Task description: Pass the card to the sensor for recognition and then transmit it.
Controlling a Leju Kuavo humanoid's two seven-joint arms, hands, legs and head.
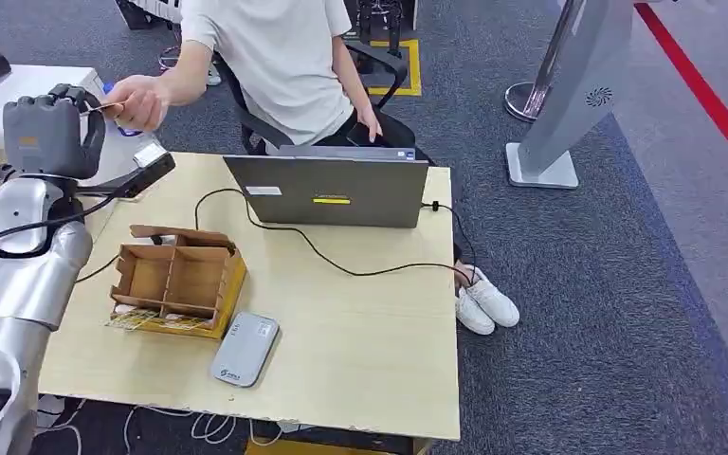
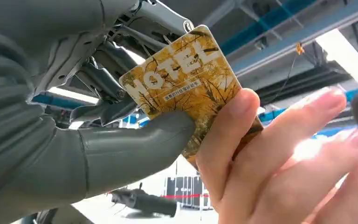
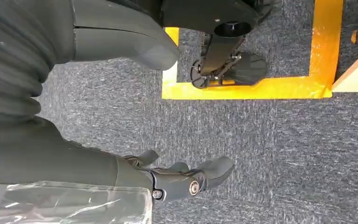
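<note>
Yellow-gold with white "HOTEL" lettering, the card (image 2: 186,84) is sitting between the robot's left hand (image 2: 98,126) and a person's hand (image 2: 270,163) in the left wrist view; the grey thumb is pressing against one face of the card with the darker fingers (image 2: 107,79) lying behind it, while the person's thumb and fingers are pinching its other end. Both hands are touching the card at once.

Seen from the head view, the left hand (image 1: 52,133) is being held raised beyond the far left corner of the pale wooden counter (image 1: 370,351), meeting the person's hand (image 1: 137,101), with the card (image 1: 100,107) showing as a thin edge between them. The person is sitting in a white shirt behind an open grey laptop (image 1: 341,190). A compartmented cardboard box (image 1: 178,280) is standing on the counter nearer the robot, with a grey card reader (image 1: 245,349) lying just beside it toward the near edge. A black camera (image 1: 150,171) is mounted on the robot's left wrist, just below the raised hand, and a black cable (image 1: 341,263) is trailing across the counter.

Down in the right wrist view, the right hand (image 3: 168,172) is hanging over grey carpet (image 3: 270,154), holding nothing, its dark fingers loosely bent and its thumb well apart from them. Yellow floor tape (image 3: 247,88) is framing a patch of carpet nearby.
</note>
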